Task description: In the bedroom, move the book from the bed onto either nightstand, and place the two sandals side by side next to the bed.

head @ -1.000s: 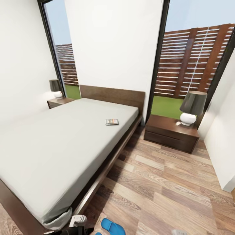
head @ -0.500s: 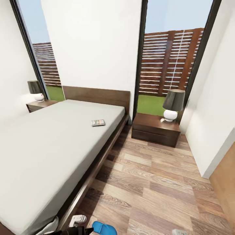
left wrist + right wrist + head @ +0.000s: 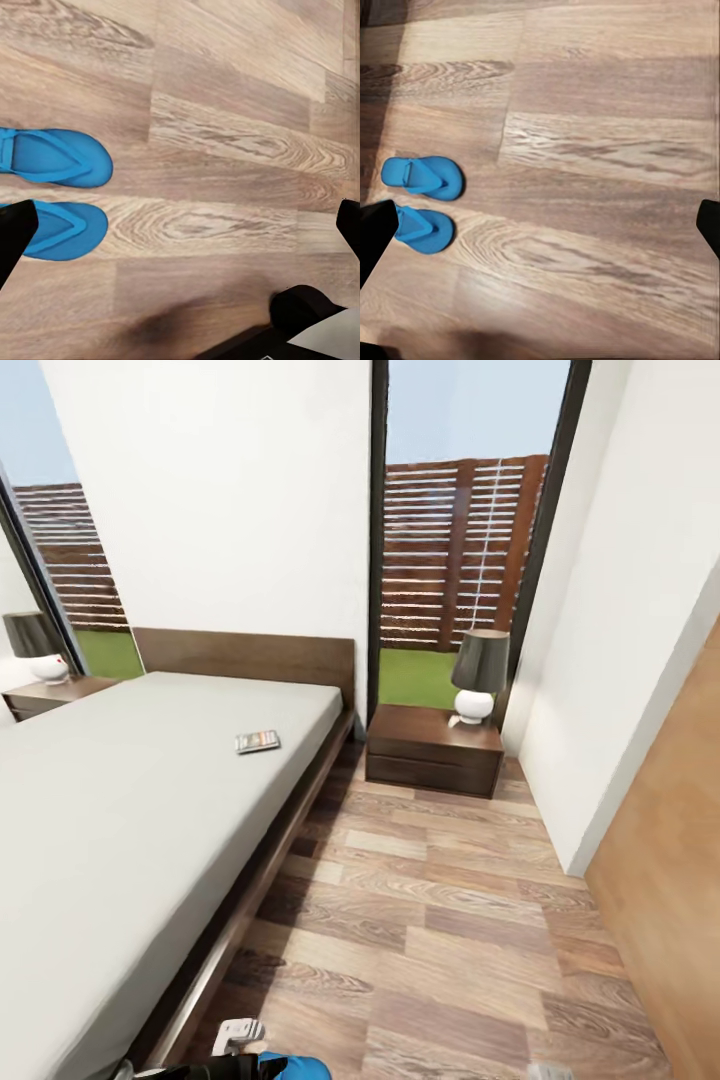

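Note:
The book (image 3: 258, 741) lies flat on the grey mattress of the bed (image 3: 120, 810), close to its right edge and towards the headboard. A dark-brown nightstand (image 3: 434, 752) stands right of the bed, and a second one (image 3: 45, 695) sits at the far left. Two blue sandals (image 3: 56, 157) (image 3: 64, 229) lie side by side on the wood floor. The right wrist view shows both sandals (image 3: 424, 178) (image 3: 424, 229) too. One sandal (image 3: 300, 1068) peeks in at the head view's bottom edge. My left gripper (image 3: 180, 232) and right gripper (image 3: 540, 229) hang open above the floor, holding nothing.
A lamp (image 3: 478, 675) with a dark shade stands on the right nightstand, taking up its right part. Another lamp (image 3: 35, 645) stands on the left one. A white wall and a wooden panel (image 3: 660, 880) bound the floor strip on the right.
The whole head view has slid leftwards, so the camera has turned right. The bed, book and nightstands keep their places relative to each other.

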Available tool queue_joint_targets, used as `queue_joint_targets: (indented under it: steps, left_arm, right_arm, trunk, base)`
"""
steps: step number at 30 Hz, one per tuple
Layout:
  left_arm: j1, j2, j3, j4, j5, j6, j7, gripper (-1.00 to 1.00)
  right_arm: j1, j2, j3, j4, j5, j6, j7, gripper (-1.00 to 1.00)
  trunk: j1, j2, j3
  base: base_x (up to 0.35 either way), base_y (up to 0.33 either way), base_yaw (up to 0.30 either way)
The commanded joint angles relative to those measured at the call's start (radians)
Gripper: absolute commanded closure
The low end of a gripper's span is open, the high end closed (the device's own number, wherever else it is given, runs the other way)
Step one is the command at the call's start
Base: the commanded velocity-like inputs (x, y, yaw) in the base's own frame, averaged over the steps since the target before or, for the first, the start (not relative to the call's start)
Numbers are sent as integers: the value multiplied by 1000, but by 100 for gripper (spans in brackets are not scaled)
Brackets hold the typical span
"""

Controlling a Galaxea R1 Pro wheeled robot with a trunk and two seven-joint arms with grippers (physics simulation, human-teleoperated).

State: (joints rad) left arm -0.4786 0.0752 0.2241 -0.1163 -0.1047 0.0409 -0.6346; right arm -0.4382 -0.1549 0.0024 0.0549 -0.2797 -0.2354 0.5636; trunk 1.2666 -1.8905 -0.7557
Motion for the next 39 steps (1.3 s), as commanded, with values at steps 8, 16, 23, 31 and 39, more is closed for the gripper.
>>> queue_joint_targets:
  steps: [8,16,23,31,39]
  left_arm:
    - [0,0,9,-2,-10,4,-5,-100]
    - [0,0,9,-2,-10,4,-5,-100]
    - [0,0,9,-2,-10,5,-5,-100]
    - [0,0,9,-2,-10,5,-5,-100]
    - [0,0,9,-2,-10,5,-5,-100]
  right_arm:
    - [-2,0,1,5,-6,-5,6,-100]
    - [-2,0,1,5,-6,-5,6,-100]
    - [-2,0,1,5,-6,-5,6,-100]
    - [-2,0,1,5,-6,-5,6,-100]
    - [-2,0,1,5,-6,-5,6,-100]
  trunk:
    - [0,0,-1]
    - [0,0,-1]
    - [0,0,-1]
    - [0,0,-1]
    - [0,0,-1]
  base:
    - [0,0,-282]
    - [0,0,-282]
    - [0,0,-282]
    - [0,0,-282]
    - [0,0,-282]
